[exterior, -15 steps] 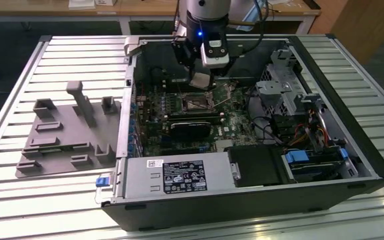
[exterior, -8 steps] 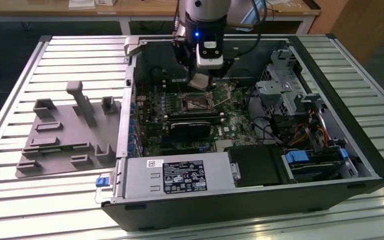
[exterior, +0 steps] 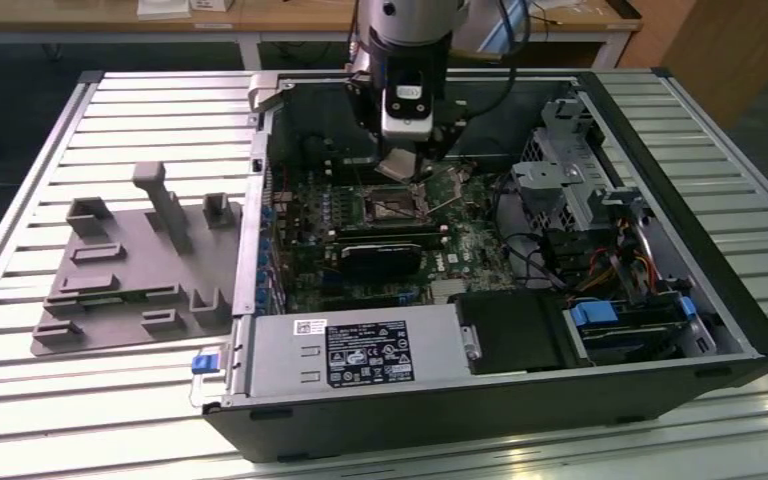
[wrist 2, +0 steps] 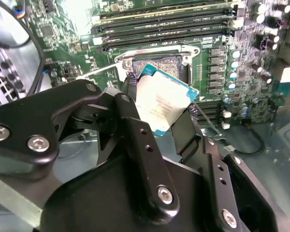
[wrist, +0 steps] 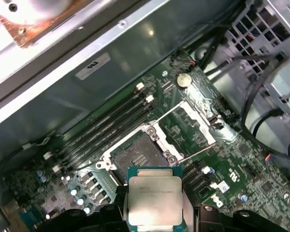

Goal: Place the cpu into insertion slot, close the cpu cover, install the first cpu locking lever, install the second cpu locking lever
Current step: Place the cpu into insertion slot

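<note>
Upper middle of the exterior view: the arm's black gripper (exterior: 404, 176) hangs inside the open black computer case (exterior: 651, 330), which lies on the slatted metal worktop (exterior: 91, 400). In the second wrist view it's clenched on the small flat silver-grey square cpu (wrist 2: 165, 99), pinched at its edges between black fingers (wrist 2: 186, 128). The chip is held near the square black insertion slot (wrist: 137, 155) and apart from it. The slot lies bare, with the thin silvery cpu cover (wrist: 201, 123) swung open beside it. A grey moulded tray (exterior: 131, 280) sits on the exterior view's left.
</note>
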### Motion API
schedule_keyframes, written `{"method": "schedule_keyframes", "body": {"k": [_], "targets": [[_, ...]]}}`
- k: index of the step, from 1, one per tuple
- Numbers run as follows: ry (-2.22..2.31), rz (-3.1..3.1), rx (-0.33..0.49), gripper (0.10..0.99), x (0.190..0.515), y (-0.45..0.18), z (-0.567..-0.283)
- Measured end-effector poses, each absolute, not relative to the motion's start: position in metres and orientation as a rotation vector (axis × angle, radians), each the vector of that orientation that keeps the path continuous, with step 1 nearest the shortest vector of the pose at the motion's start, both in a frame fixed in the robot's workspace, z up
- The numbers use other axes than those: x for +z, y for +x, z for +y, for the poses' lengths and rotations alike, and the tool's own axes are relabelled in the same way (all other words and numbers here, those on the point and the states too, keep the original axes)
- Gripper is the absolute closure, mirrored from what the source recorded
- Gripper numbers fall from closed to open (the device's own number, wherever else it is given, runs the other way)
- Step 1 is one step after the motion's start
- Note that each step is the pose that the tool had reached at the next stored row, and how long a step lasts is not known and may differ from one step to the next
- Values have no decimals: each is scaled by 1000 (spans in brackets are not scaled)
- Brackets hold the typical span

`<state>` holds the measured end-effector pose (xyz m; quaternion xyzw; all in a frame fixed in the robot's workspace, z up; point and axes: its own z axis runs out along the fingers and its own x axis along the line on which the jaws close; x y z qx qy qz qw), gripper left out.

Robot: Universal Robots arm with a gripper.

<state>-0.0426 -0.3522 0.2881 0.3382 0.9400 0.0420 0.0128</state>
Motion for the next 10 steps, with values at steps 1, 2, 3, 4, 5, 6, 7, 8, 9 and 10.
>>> {"method": "schedule_keyframes", "body": {"k": [1, 2, 3, 4, 5, 6, 7, 8, 9, 10], "targets": [[1077, 2920, 131, 553, 288, -43, -352], [1099, 2911, 130, 553, 287, -43, -352], [1121, 2902, 130, 553, 287, -43, -352], [1142, 2893, 130, 553, 287, -43, -352], [1164, 2884, 129, 553, 287, -43, -352], [1185, 2875, 129, 553, 286, -43, -352], [1206, 2866, 129, 553, 286, -43, -352], [1227, 2856, 128, 553, 286, -43, -352], [1247, 2847, 128, 553, 285, -43, -352], [1267, 2837, 127, 553, 285, -43, -352]]}}
